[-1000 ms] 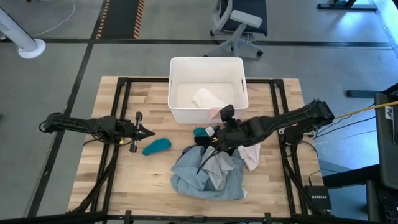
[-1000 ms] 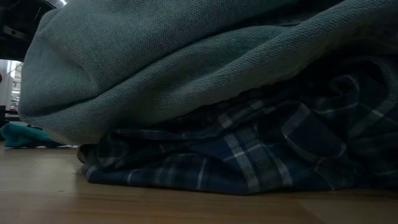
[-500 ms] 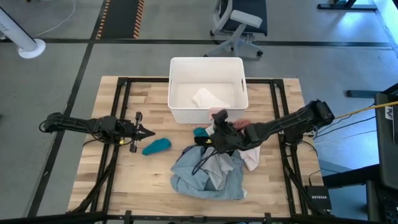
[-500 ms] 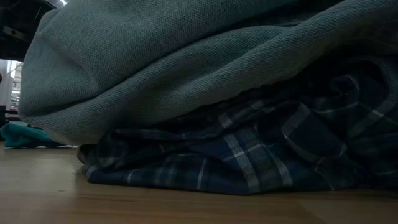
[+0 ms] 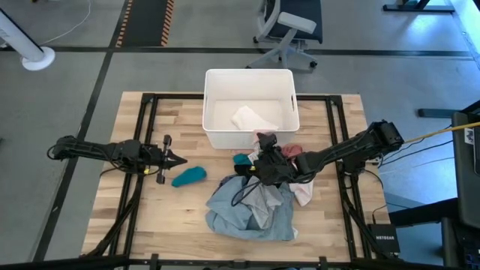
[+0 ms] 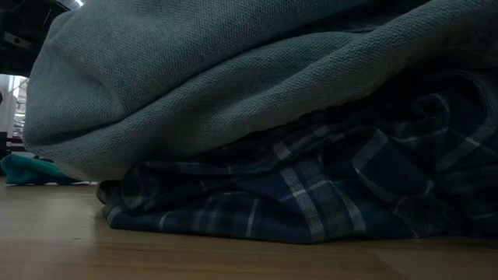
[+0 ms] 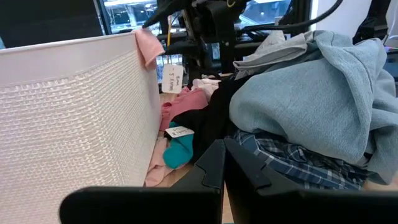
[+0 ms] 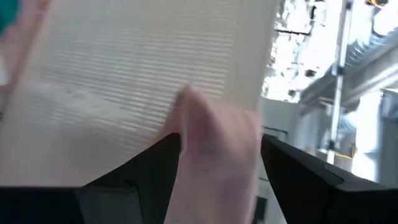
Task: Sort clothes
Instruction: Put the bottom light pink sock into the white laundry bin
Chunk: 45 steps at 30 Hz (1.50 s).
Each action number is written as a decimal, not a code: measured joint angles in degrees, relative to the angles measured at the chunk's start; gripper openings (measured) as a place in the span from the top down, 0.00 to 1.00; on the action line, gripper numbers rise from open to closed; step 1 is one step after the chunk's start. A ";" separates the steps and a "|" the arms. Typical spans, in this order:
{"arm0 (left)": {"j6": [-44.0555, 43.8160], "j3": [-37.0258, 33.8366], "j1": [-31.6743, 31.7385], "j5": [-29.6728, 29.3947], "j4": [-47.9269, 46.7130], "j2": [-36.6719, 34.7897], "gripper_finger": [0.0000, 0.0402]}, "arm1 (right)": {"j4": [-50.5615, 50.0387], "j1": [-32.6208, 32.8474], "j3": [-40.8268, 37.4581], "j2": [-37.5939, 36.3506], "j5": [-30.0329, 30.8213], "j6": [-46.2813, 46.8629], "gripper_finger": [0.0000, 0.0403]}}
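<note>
The clothes lie heaped at the table's middle: a grey-blue shirt on top of a plaid shirt, with black, pink and teal pieces beside the white bin. One more teal piece lies apart on the left. My right gripper is by the bin's near wall, part open around a small pink piece. My left gripper is shut at the table's left and holds nothing. My right gripper has the pink piece between its two parted fingers; a bunched fold of it stands up between them. The fingers point almost level toward the bin's near wall. The piece is lifted clear of the table and hangs by the bin's rim.
A white piece lies inside the bin. A pink-and-white piece lies at the heap's right side. Bare wood shows at the table's near left and along its right edge.
My right gripper has sunk and tipped forward, turning at the wrist, and has shifted a little toward the table's left along the bin's near wall, still part open. The heap has not moved.
</note>
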 joint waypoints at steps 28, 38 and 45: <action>0.00 0.00 0.00 0.00 0.00 0.00 1.00 | -24.58 -12.08 31.10 -0.33 -5.60 -1.40 0.39; 0.00 0.00 -0.01 0.00 0.01 0.00 1.00 | -32.97 -6.32 26.53 -0.07 -32.19 14.35 0.39; -0.01 0.00 -0.01 0.00 0.00 0.00 1.00 | -32.47 -6.03 20.45 -0.02 -25.74 14.60 0.39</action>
